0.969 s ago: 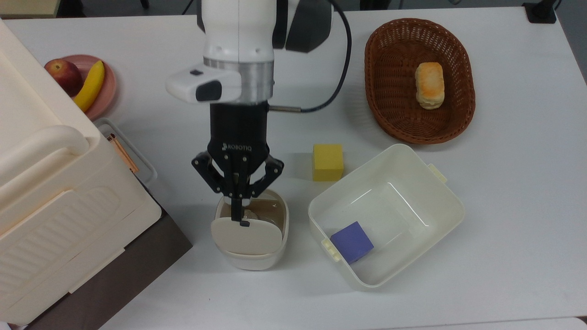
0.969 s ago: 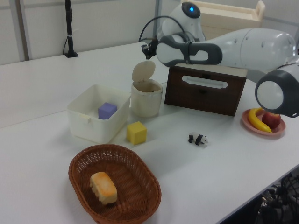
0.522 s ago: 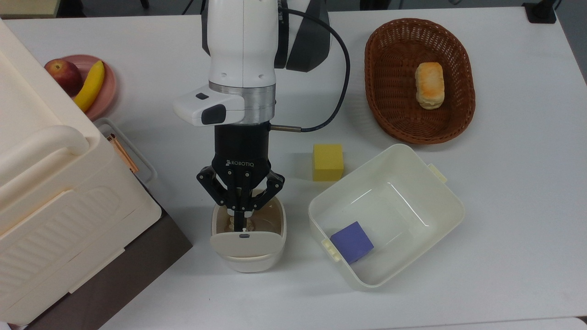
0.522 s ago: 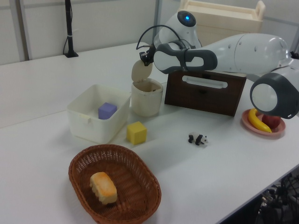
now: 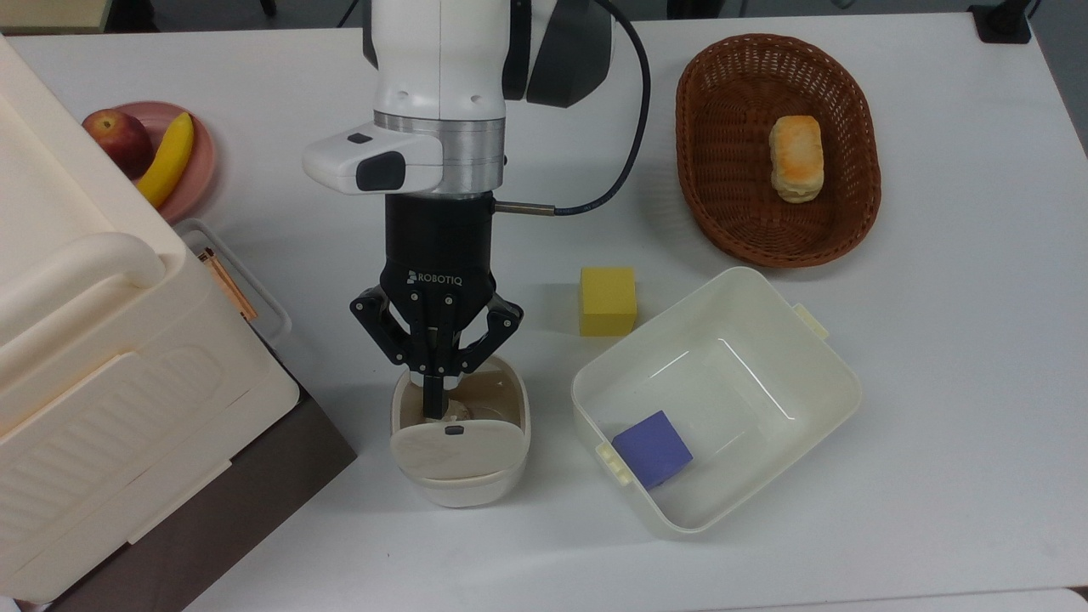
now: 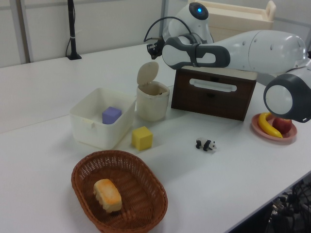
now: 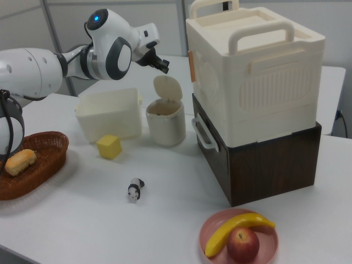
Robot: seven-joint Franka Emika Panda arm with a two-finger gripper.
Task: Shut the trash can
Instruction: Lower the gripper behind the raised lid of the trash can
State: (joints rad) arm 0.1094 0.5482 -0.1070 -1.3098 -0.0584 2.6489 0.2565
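Note:
The trash can (image 5: pixel 463 486) is a small cream bin near the table's front in the top view, and its beige lid (image 5: pixel 455 446) with a small black button stands raised, leaving the bin open. My gripper (image 5: pixel 433 406) hangs over the bin's opening just behind the lid, fingers together and holding nothing. In the left view the gripper (image 6: pixel 151 47) is above the upright lid (image 6: pixel 147 73) and apart from it, with the trash can (image 6: pixel 152 104) below. The right view shows the gripper (image 7: pixel 164 67) over the lid (image 7: pixel 166 88) of the trash can (image 7: pixel 165 129).
A white tub (image 5: pixel 816 365) holding a purple cube (image 5: pixel 653 448) sits on the top view's right of the bin. A yellow cube (image 5: pixel 608 300) and a wicker basket (image 5: pixel 731 212) with bread (image 5: pixel 796 158) lie beyond. A big cream cabinet (image 5: pixel 102 340) stands at the top view's left.
My gripper dipped to the lid, with its fingertips against it, then rose and drew back a little. The lid still stands open.

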